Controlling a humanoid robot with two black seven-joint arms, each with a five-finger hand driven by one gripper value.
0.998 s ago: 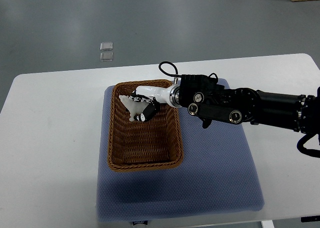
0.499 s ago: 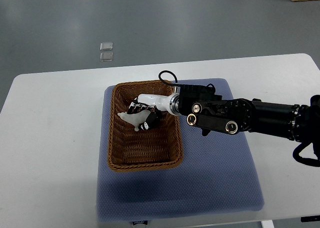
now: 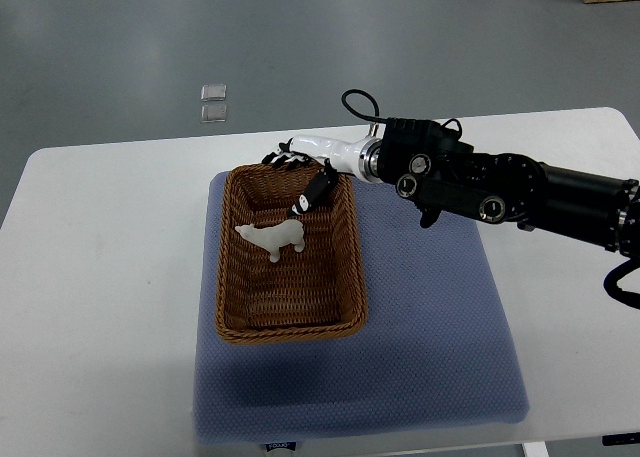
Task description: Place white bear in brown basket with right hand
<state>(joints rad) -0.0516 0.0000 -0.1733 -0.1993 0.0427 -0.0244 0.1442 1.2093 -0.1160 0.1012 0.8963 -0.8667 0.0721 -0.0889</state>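
Right hand empty, fingers loosely spread, hovering over the far right corner of the brown basket. White bear lies free on the basket floor, apart from the hand. Basket sits on blue mat, white table.

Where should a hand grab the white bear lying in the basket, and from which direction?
Grip the white bear across its body, between the legs and the head, coming straight down from above. It lies on its side on the floor of the brown basket, whose walls block a sideways approach. The right hand hangs open above the far rim.
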